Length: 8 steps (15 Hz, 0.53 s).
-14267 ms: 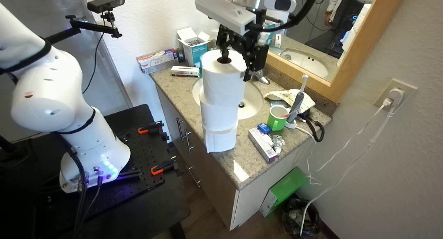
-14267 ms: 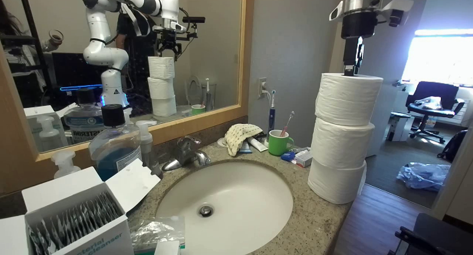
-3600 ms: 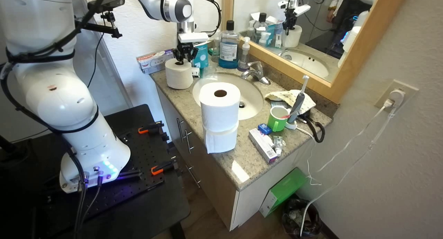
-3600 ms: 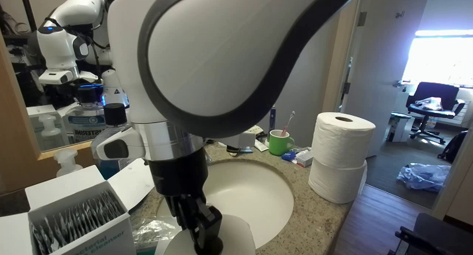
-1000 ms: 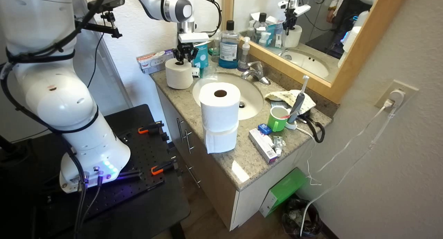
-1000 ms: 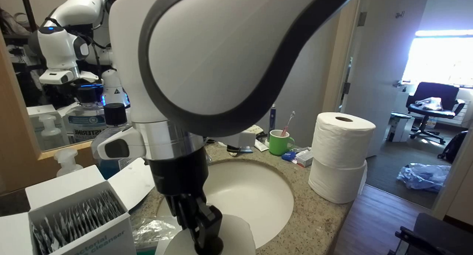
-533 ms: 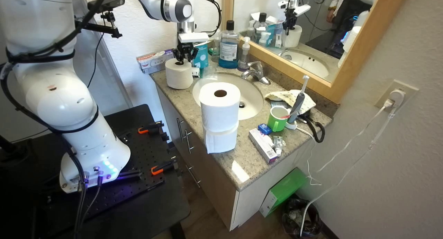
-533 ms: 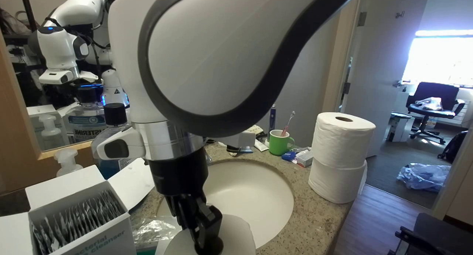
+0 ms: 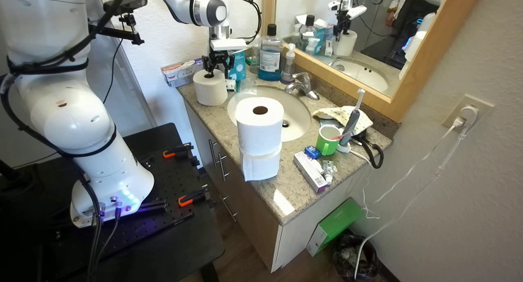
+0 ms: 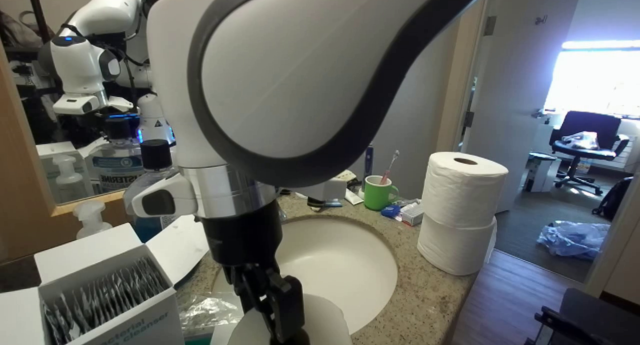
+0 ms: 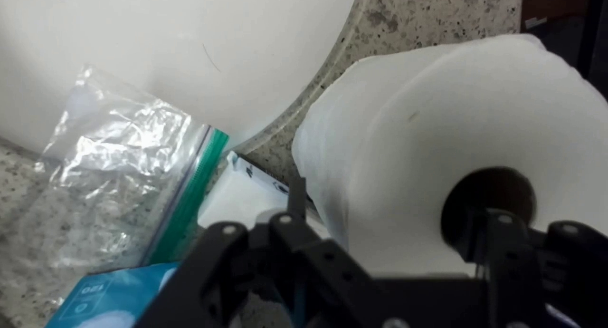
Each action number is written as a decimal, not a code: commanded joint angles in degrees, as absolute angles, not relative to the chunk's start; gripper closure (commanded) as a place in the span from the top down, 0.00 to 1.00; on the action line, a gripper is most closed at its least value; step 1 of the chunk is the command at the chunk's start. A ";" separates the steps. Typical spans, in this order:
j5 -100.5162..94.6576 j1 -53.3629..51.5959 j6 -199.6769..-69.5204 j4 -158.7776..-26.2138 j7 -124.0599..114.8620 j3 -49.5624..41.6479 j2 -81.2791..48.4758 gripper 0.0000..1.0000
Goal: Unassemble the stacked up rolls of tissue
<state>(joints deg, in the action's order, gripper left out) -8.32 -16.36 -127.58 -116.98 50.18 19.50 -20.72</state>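
A white tissue roll point(image 9: 209, 93) stands upright on the counter by the far end of the sink; it also shows in the wrist view point(image 11: 403, 142). My gripper point(image 9: 218, 74) is over it, open. In the wrist view one finger point(image 11: 506, 242) reaches into the dark core, and the other finger point(image 11: 297, 197) is outside the roll, with a small gap to its side. The fingertip in the core is hidden. Two more rolls stand stacked at the counter's near end: the upper roll point(image 9: 260, 130) sits squarely on the lower roll point(image 9: 261, 166). Both show in both exterior views.
The sink point(image 9: 296, 120) lies between the single roll and the stack. A teal-and-white box point(image 9: 238, 67), a small white box point(image 11: 242, 195) and a zip bag point(image 11: 123, 147) are beside the single roll. A green cup point(image 10: 376, 197) and small boxes are beyond the stack. The front counter edge is close.
Since 14.3 s ago the top roll has gone from the stack to the counter's far end. In the last half second my fingers have spread and the roll has shifted slightly.
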 commanded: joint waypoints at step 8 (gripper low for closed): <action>-10.98 -17.73 -127.87 -119.60 45.70 19.62 -15.92 0.81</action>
